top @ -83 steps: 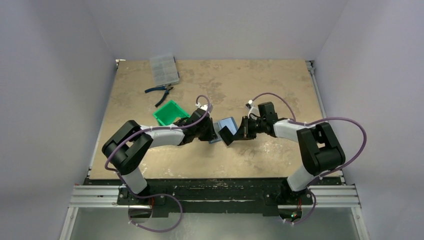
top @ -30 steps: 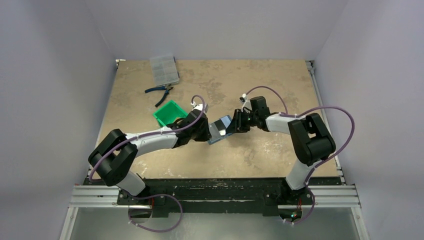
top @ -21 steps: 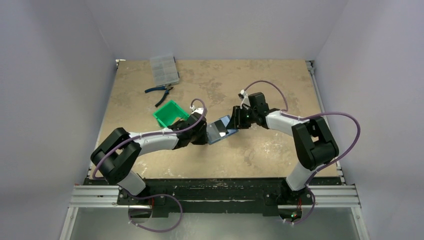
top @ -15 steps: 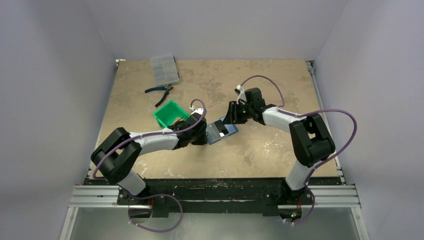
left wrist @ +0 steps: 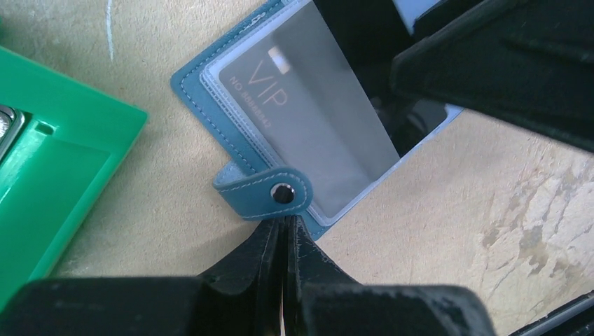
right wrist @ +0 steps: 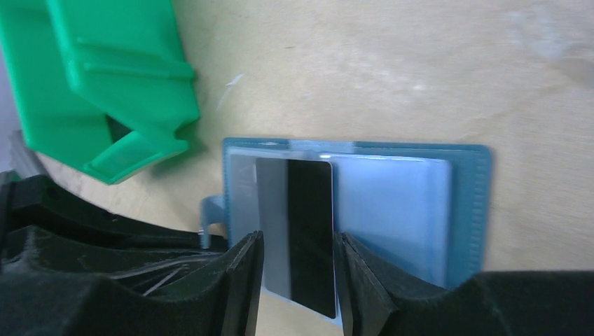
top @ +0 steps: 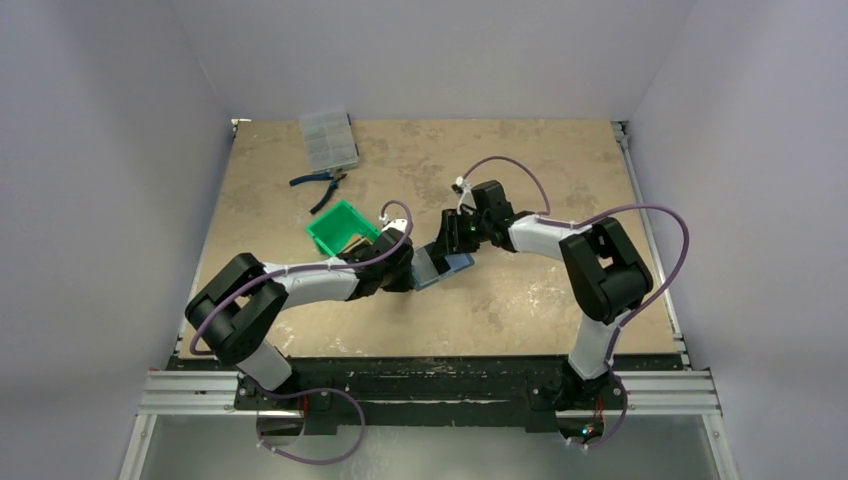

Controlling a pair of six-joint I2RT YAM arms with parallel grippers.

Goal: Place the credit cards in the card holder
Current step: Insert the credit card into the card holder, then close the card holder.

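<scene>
The teal card holder (top: 452,266) lies open on the table. A grey credit card (left wrist: 315,133) marked VIP sits in the clear pocket of its left half. In the right wrist view the credit card (right wrist: 294,231) shows a black stripe and sticks out of the pocket toward me. My right gripper (right wrist: 298,241) is open, one finger at each long edge of the card. My left gripper (left wrist: 284,222) is shut on the edge of the card holder (left wrist: 210,91), just under the clasp tab (left wrist: 270,190).
A green plastic tray (top: 335,225) stands just left of the card holder, close to my left wrist. A clear compartment box (top: 328,138) and blue-handled pliers (top: 318,182) lie at the back left.
My right gripper has moved left and toward the back over the card holder, and its jaws have widened. The card now rests in the pocket. The left gripper has stayed shut and moved a little to the left.
</scene>
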